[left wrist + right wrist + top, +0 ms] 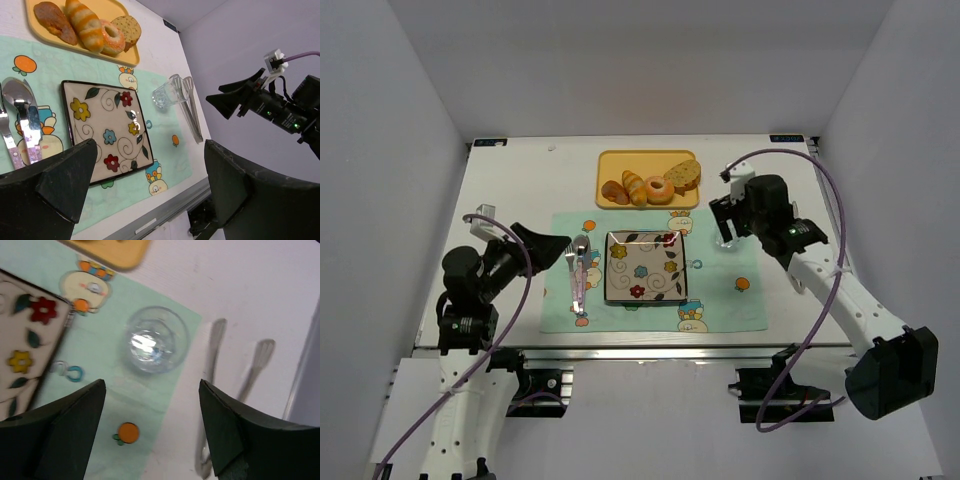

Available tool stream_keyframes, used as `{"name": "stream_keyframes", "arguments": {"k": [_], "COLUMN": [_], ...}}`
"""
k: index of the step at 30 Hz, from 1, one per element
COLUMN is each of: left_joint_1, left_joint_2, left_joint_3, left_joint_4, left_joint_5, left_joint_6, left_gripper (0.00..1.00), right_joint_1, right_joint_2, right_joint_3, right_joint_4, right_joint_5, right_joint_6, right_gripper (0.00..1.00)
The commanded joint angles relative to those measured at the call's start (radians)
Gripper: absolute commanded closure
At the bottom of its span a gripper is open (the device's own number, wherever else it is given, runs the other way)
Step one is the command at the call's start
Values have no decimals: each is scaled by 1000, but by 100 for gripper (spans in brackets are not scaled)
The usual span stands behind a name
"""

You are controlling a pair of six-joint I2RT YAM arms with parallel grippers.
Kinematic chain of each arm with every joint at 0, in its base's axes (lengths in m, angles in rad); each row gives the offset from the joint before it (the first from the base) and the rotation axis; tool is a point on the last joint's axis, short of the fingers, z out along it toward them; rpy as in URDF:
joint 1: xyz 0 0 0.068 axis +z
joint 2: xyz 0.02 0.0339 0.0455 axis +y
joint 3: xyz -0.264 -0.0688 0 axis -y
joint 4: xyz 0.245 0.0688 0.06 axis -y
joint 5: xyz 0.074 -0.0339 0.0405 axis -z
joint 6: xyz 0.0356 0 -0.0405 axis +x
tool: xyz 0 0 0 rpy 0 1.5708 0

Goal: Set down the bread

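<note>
Tan bread at right edge, yellow tray.

Colours, top view:
Bread, upper centre: tan-yellow, speckled, brown crust. Tray: orange-yellow. Plate: white, multicolour flowers, dark rim. Placemat: mint green, cartoon prints, small oranges.

Both arms have white links, black joints, looping purple cables and black wedge-shaped tool fingers.

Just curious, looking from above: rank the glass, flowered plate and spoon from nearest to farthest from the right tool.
1. Glass, just beneath the right tool.
2. Flowered plate, centre of the mat.
3. Spoon, on the mat's left side.
</note>
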Motion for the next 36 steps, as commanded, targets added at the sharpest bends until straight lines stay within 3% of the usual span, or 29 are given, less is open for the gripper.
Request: {"name": "stream_keyframes", "arguments": {"k": [1, 2, 6, 10, 12, 14, 15, 20, 36], "left_joint_1": [2, 2, 2, 4, 2, 4, 2, 2, 2], "left_joint_2": [0, -1, 2, 20, 32, 42, 52, 94, 134], "left_joint_3": [-18, -30, -62, -81, -87, -92, -92, -85, -82], "left_joint_4": [21, 21, 33, 49, 61, 69, 78, 92, 89], "left_joint_5": [19, 22, 38, 49, 52, 55, 57, 63, 58], "left_joint_6": [16, 18, 20, 23, 23, 23, 24, 33, 41], "left_gripper": [2, 2, 2, 2, 2, 2, 2, 2, 2], "right_joint_1": [-134, -176, -417, -613, -638, -670, -676, -687, -687], "right_joint_2": [-10, 14, 107, 221, 282, 321, 325, 371, 513], "right_joint_3": [-17, -9, 76, 142, 146, 121, 107, 57, 24], "right_joint_4": [23, 9, -188, -352, -383, -370, -354, -264, -100], "right_joint_5": [80, 70, -215, -461, -496, -487, -463, -418, -308], "right_joint_6": [-26, -14, 23, -116, -179, -198, -205, -284, -299], "right_gripper": [21, 30, 40, 40, 26, 12, 11, 11, 11]}}
